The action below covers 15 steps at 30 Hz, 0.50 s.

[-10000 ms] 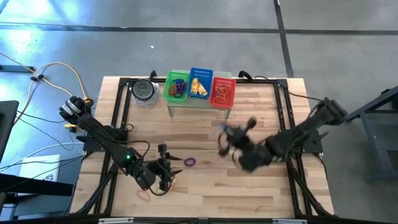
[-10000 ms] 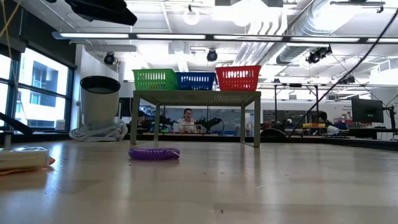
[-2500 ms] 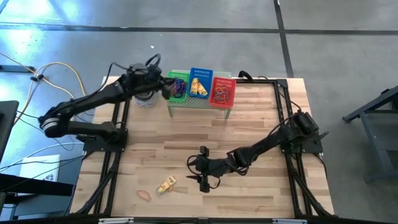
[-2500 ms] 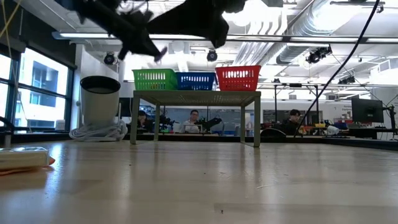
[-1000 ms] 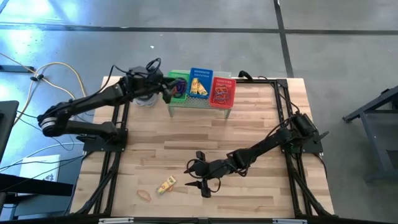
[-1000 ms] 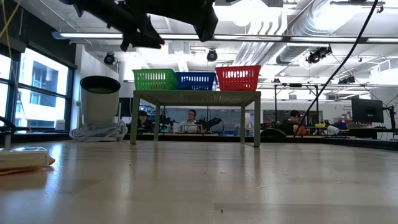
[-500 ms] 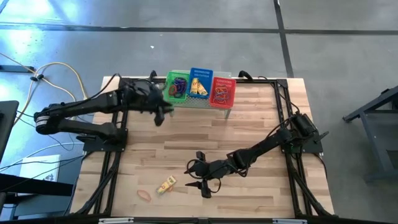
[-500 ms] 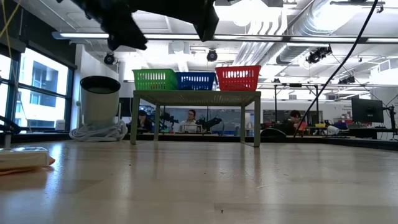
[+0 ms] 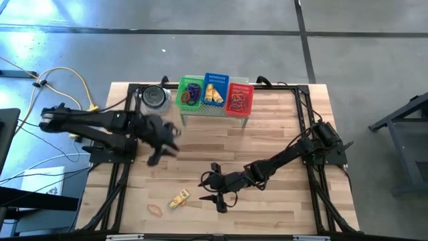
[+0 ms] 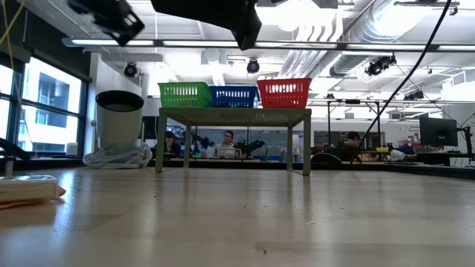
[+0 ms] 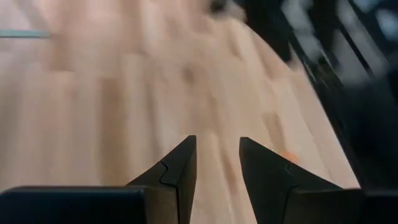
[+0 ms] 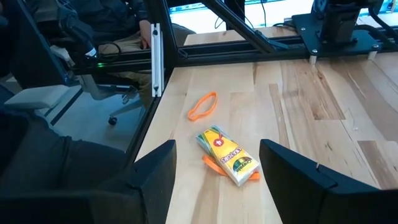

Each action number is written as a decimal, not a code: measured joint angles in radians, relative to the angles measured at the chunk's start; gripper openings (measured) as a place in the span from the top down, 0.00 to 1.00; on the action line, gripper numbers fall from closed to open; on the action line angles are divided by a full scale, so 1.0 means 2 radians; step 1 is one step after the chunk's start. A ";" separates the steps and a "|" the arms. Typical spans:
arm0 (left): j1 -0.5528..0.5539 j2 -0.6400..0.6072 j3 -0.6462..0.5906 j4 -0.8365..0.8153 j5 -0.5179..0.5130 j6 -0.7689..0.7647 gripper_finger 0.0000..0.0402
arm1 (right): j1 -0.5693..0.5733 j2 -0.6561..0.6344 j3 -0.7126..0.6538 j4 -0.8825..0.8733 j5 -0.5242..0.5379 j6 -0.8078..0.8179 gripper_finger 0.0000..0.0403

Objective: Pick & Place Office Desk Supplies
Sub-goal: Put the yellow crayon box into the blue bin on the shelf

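Hovering over pale plank wood, right pincer [image 12: 214,165] spread, glossy yellow packet [image 12: 228,156], thin orange loop [image 12: 203,106], left pincer [image 11: 216,163] apart, empty.

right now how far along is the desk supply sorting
Mostly done, judging by the layout: the green basket, blue basket and red basket each hold sorted items. In hand: nothing. The left gripper is open and empty above bare wood, and the right gripper hangs open beside the yellow packet. Left: that packet, the orange band under it and the orange loop near the table's front edge.
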 joint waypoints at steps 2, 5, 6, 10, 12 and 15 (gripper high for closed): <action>-0.040 0.001 0.000 -0.019 -0.001 0.005 0.71 | 0.001 0.000 0.000 -0.004 0.000 0.000 0.46; -0.104 0.003 0.000 -0.030 -0.015 -0.017 0.71 | 0.001 0.000 0.000 -0.009 0.000 -0.001 0.46; -0.128 0.003 0.000 -0.029 -0.018 -0.022 0.71 | 0.001 0.000 0.000 -0.009 0.000 -0.001 0.46; -0.217 0.005 0.000 -0.003 -0.039 -0.054 0.71 | 0.001 0.000 0.000 -0.009 0.000 -0.001 0.46; -0.256 0.010 0.000 0.017 -0.065 -0.071 0.71 | 0.001 0.000 0.000 -0.009 0.000 -0.001 0.46; -0.304 0.027 0.000 0.027 -0.110 -0.074 0.71 | 0.001 0.000 0.000 -0.009 0.000 -0.001 0.46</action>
